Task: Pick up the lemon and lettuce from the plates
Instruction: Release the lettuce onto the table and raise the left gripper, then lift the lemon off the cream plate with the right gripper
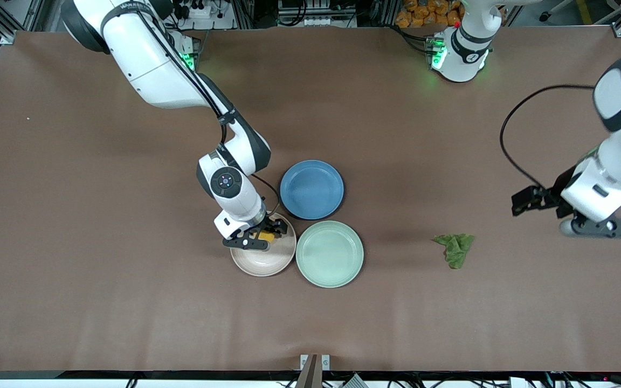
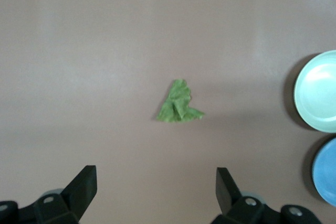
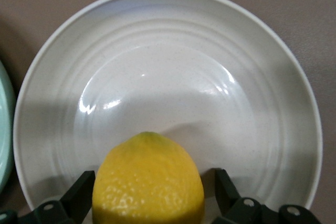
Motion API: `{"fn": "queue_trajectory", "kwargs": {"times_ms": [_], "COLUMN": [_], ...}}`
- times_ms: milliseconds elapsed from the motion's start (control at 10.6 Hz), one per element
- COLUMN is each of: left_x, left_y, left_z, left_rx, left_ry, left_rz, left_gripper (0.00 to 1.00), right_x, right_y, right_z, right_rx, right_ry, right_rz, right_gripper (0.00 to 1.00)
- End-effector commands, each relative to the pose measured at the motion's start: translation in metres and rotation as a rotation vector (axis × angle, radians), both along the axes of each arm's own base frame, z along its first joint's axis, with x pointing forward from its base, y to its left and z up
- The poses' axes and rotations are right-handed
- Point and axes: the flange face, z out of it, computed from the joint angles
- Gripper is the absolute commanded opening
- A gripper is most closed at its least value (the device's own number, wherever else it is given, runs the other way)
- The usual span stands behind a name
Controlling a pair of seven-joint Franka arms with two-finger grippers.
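The yellow lemon lies in the beige-pink plate, near the rim closest to the robots. My right gripper is down in that plate and open, with one finger on each side of the lemon. The green lettuce lies flat on the bare table, off the plates, toward the left arm's end. My left gripper hangs open and empty over the table, closer to that end than the lettuce. The mint green plate holds nothing.
An empty blue plate sits farther from the front camera, close to both other plates. The three plates cluster mid-table. Brown table surface surrounds the lettuce on every side.
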Motion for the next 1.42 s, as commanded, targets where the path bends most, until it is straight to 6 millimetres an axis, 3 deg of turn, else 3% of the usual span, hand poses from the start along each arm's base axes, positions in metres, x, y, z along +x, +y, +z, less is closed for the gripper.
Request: {"fn": "queue_trajectory", "kwargs": {"times_ms": [0,94,283,472,944,1322], "left_x": [-0.024,-0.029,-0.034,-0.035,-0.033,-0.035], "left_y": [0.001,0.001,0.003,0.002,0.001,0.003], "left_z": [0.038,0.043,0.051,0.052,0.044,0.049], "left_rx": [0.007,0.007,0.006,0.011,0.015,0.016], "left_ry": [-0.017,-0.005,0.0,0.001,0.015,0.006], "left_rz": [0.065,0.075,0.133,0.137,0.139,0.158], "left_gripper": [1.0,1.0,1.0,1.0,1.0,1.0], "right_x": [0.001,0.002,0.002,0.003,0.018,0.035], "right_y": [0.003,0.004,0.003,0.001,-0.012,-0.041], "right_z": [-0.007,-0.006,-0.006,-0.006,0.017,0.051], "right_rx": [-0.009,-0.008,-0.007,-0.007,-0.005,-0.042], "right_ry": [-0.017,-0.019,-0.016,-0.012,-0.009,0.042], "right_rz": [0.0,0.0,-0.001,-0.006,-0.031,-0.03], "right_gripper": [1.0,0.98,0.69,0.6,0.54,0.54]}}
